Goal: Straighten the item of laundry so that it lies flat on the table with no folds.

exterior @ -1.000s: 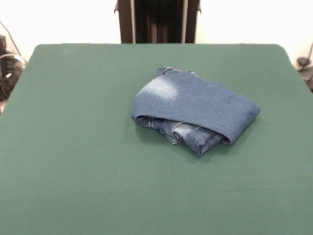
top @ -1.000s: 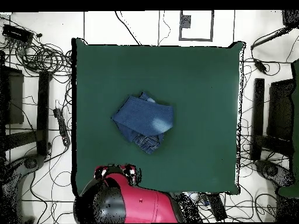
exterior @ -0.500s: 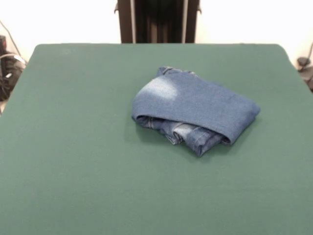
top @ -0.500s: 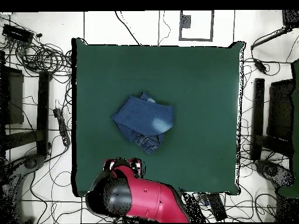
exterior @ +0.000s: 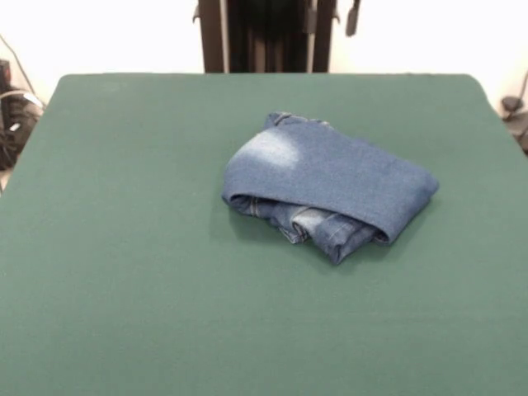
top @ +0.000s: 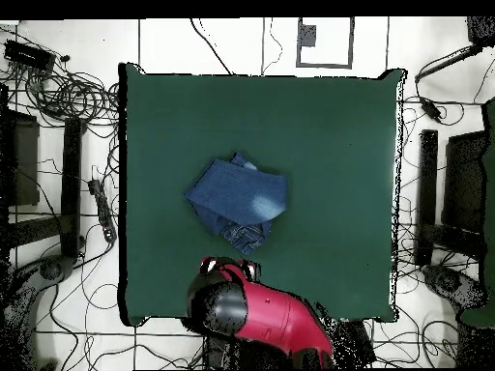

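One pair of jeans lies bundled and folded over itself near the middle of your table, hems tucked under the near edge. Beyond it, your gripper hangs over the far edge, holding nothing; it's wide open.

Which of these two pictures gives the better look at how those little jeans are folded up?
The front view. There the jeans show their rolled-over fold and the layers tucked beneath, with a faded patch on top. The overhead view shows their top fold and faded patch near the middle of the green table, not the layers' thickness.
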`<state>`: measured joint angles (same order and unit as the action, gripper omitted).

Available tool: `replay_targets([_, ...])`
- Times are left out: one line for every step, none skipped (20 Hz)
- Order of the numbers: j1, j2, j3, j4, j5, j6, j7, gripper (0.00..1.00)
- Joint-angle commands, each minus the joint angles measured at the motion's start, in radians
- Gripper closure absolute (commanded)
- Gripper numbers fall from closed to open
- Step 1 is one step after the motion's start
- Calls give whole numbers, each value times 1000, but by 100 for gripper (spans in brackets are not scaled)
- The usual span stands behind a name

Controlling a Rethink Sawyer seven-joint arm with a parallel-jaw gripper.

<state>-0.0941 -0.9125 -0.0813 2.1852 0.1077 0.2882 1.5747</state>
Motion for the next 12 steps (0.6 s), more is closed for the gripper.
replay_targets([-14, 107, 83, 85, 19, -94, 214, 0])
replay_targets([-18, 113, 87, 87, 18, -105, 216, 0])
replay_targets([-21, 118, 91, 88, 16, -111, 215, 0])
replay_targets([-24, 120, 98, 90, 20, -113, 216, 0])
replay_targets([-19, 119, 96, 84, 22, -106, 216, 0])
replay_targets([-13, 118, 94, 78, 24, -100, 217, 0])
replay_targets([-10, 127, 95, 76, 24, -107, 219, 0])
replay_targets([-8, 136, 96, 73, 24, -114, 221, 0])
replay_targets([-6, 147, 96, 68, 23, -123, 222, 0])
replay_targets([-2, 172, 93, 58, 24, -140, 227, 0])
replay_targets([4, 185, 86, 49, 25, -145, 230, 0])
replay_targets([-1, 208, 91, 43, 25, -162, 232, 0])
